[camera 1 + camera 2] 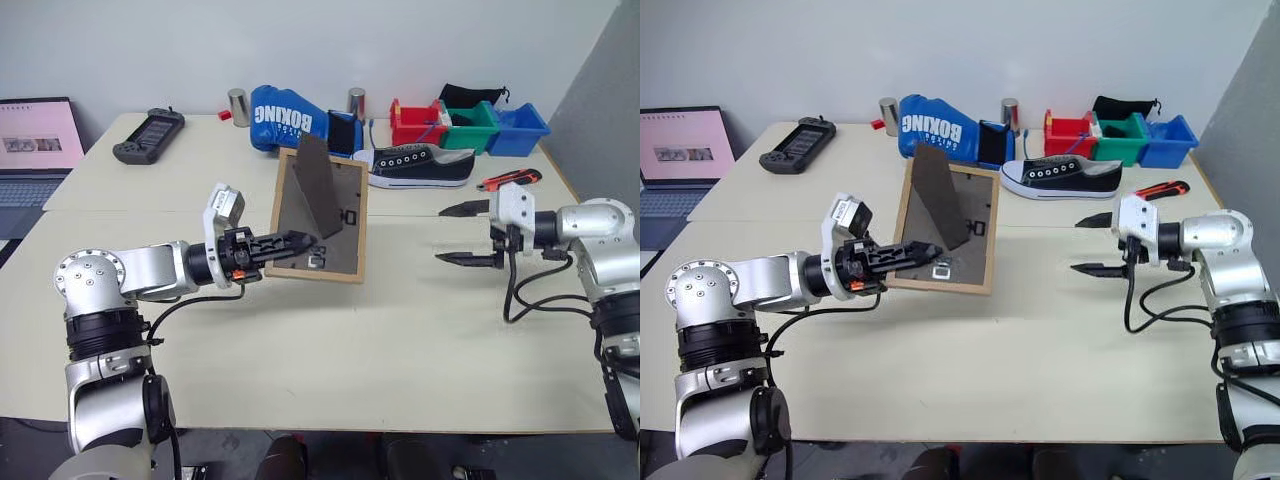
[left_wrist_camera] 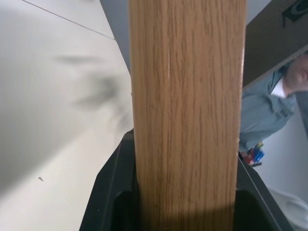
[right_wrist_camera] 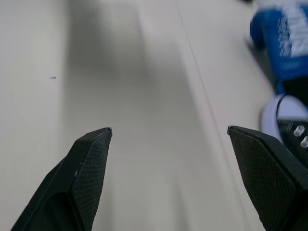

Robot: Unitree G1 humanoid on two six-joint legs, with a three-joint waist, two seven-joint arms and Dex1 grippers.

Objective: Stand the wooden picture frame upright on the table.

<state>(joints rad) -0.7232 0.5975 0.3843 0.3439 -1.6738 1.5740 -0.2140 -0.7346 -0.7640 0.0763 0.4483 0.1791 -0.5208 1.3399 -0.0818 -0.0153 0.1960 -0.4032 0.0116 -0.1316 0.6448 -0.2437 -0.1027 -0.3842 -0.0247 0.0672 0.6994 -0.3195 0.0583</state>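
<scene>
My left arm reaches level across the worktop, its left gripper pointing toward my right, fingers clamped on the left edge of the picture frame. I see the frame tilted, dark back facing me, stand folded out, near the worktop's middle seam. My right arm bends inward at the far right, right gripper aimed left, fingers wide apart, holding nothing, well apart from the frame.
</scene>
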